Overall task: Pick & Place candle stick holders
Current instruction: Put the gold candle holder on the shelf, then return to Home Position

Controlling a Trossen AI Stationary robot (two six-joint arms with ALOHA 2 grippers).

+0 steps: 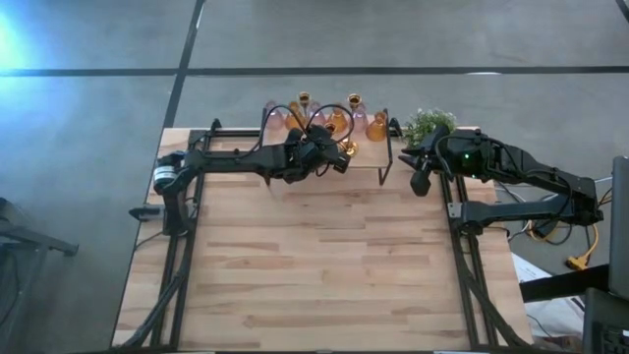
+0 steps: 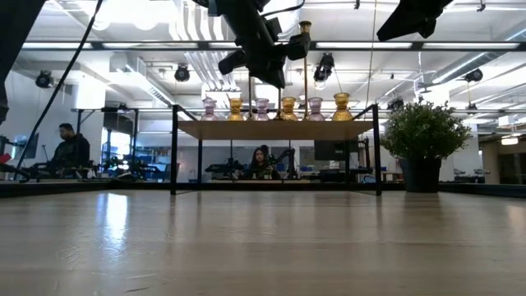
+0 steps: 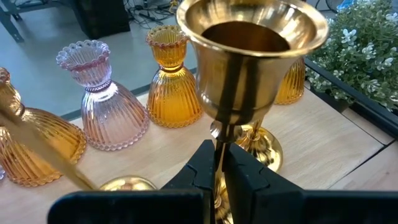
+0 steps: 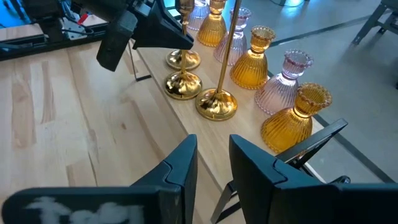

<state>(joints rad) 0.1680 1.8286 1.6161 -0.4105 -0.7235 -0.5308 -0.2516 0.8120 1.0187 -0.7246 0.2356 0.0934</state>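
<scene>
Three gold candlesticks and six amber or pink glass holders [image 3: 106, 99] stand on a raised wooden shelf [image 2: 279, 129] at the table's far edge. My left gripper [image 1: 337, 155] reaches over the shelf and is shut on one gold candlestick [image 3: 252, 56]. In the right wrist view all three gold bases [image 4: 182, 85] sit on the shelf board. My right gripper [image 4: 213, 146] is open and empty. It hovers to the right of the shelf [image 1: 421, 182], near the plant. My left gripper [image 3: 219, 155] pinches the gold candlestick's thin stem [image 3: 219, 140] between its two fingers, a little below the cup. The fingers come slanting down from the table's left and near side and lie across the stem. The candlestick stands upright. The fingers hide its base in the wrist view.
A green potted plant [image 1: 429, 123] stands right of the shelf, close to my right gripper. The shelf's black frame posts [image 2: 376, 148] rise from the table. Bare wooden table [image 1: 324, 256] lies in front. People [image 2: 70, 148] sit in the room beyond.
</scene>
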